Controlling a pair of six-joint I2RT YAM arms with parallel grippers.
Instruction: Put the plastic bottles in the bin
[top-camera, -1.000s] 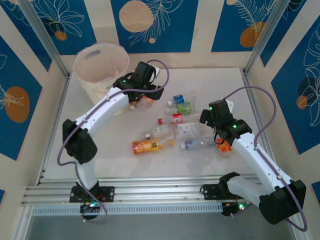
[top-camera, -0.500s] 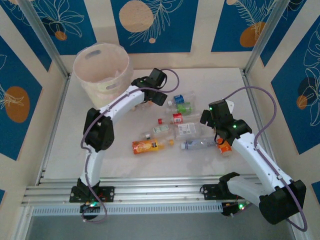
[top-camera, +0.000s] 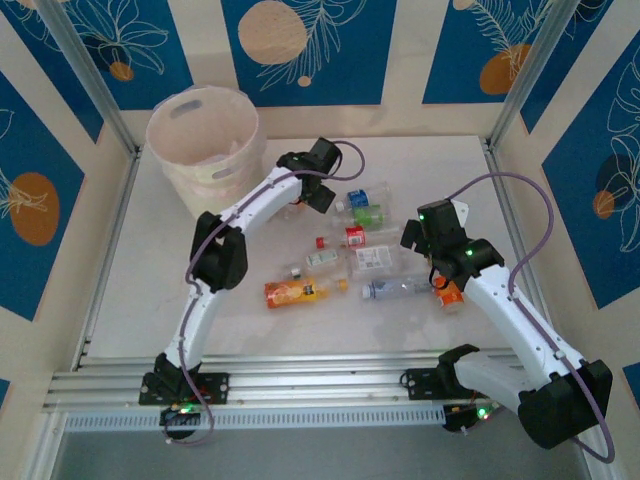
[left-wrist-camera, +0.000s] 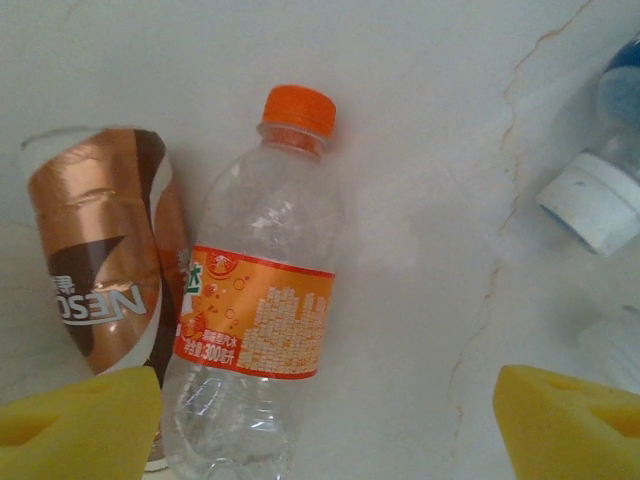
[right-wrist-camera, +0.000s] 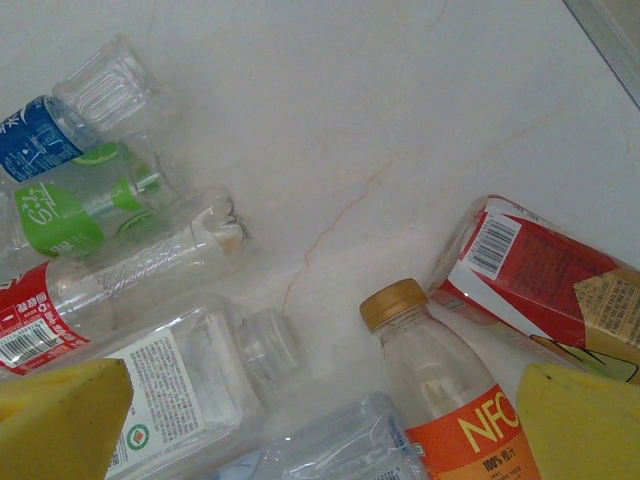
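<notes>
Plastic bottles (top-camera: 372, 260) lie scattered across the middle of the table (top-camera: 450, 160), none of them held, while the bin (top-camera: 205, 140) stands at the far left corner. The left gripper (left-wrist-camera: 325, 425) has come down over the bottles. Its jaws have narrowed slightly but are apart on nothing, so I judge a fresh pick is being lined up. The right gripper (right-wrist-camera: 320, 430) has not moved, jaws wide apart. The left wrist view reveals what the arm covers from above: an orange-capped bottle (left-wrist-camera: 258, 310) lying against a brown-labelled bottle (left-wrist-camera: 100, 280).
</notes>
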